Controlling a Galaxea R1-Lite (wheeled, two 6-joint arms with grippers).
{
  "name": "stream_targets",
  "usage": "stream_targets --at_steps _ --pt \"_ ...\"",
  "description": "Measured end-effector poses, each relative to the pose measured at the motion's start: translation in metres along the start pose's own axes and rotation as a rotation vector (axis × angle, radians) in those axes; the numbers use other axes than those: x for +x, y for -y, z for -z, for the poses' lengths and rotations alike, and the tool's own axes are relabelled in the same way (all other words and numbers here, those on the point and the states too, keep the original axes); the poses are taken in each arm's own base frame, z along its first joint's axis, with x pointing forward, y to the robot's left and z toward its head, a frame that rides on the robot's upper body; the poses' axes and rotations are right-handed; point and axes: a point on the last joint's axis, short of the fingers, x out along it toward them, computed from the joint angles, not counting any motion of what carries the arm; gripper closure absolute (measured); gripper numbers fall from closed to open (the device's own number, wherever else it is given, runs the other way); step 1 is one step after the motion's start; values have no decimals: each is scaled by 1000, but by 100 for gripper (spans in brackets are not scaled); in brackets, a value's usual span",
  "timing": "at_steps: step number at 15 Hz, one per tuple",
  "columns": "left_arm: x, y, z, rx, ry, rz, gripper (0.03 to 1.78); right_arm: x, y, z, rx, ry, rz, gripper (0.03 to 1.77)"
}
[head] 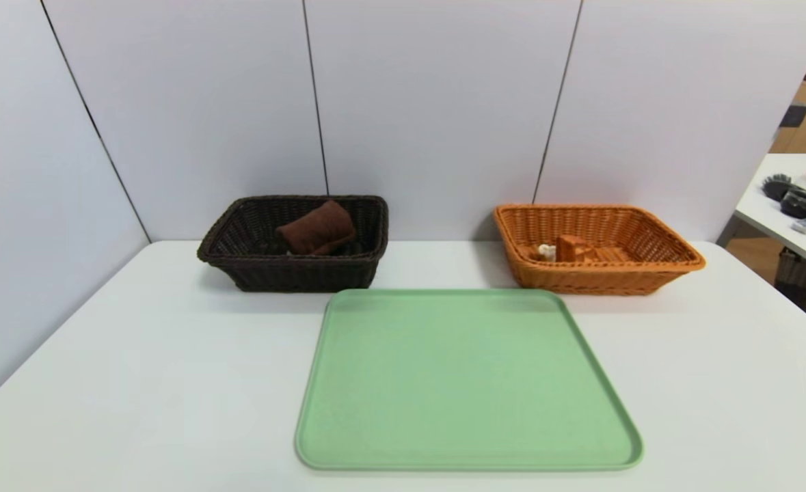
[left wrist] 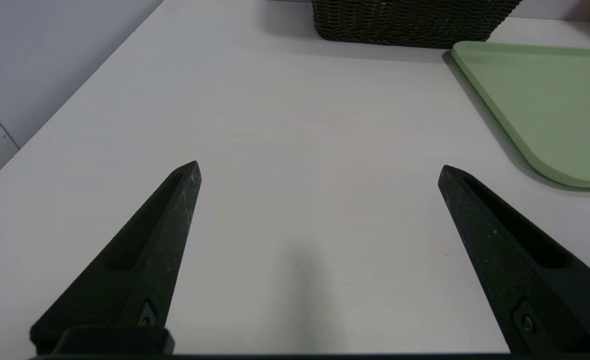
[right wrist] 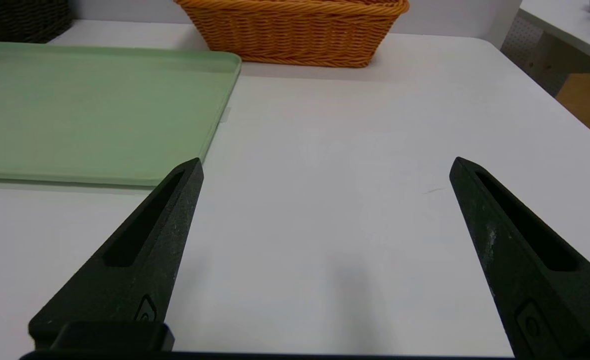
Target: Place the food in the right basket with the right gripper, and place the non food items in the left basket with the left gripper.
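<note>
A white table (head: pixel 136 355) is seen from above, with a light green tray (head: pixel 464 383) laid flat near its middle. Behind the tray's left side, a dark brown wicker basket (head: pixel 300 273) is placed, and a rolled brown towel (head: pixel 317 229) is held inside it, tilted. Behind the tray's right side, an orange-tan wicker basket (head: pixel 601 280) is placed; an orange-brown item (head: pixel 573 249) and a small whitish piece (head: pixel 547 252) are contained in it. The left gripper (left wrist: pixel 320 172) is poised over the table, left of the tray, its black fingers spread wide around nothing. The right gripper (right wrist: pixel 327 167) is positioned on the tray's right, fingers likewise parted and empty.
</note>
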Motion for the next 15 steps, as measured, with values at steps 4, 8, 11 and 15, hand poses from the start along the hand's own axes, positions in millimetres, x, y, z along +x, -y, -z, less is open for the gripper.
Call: stream_targets --at_steps 4,8,11,15 --pt "0 0 1 67 -3 1 12 0 0 0 35 1 7 10" --pt "2 0 5 140 -8 11 12 0 0 0 37 1 7 10" --pt "2 0 4 73 10 10 12 0 0 0 36 1 7 10" --pt "2 0 4 71 10 11 12 0 0 0 37 2 7 10"
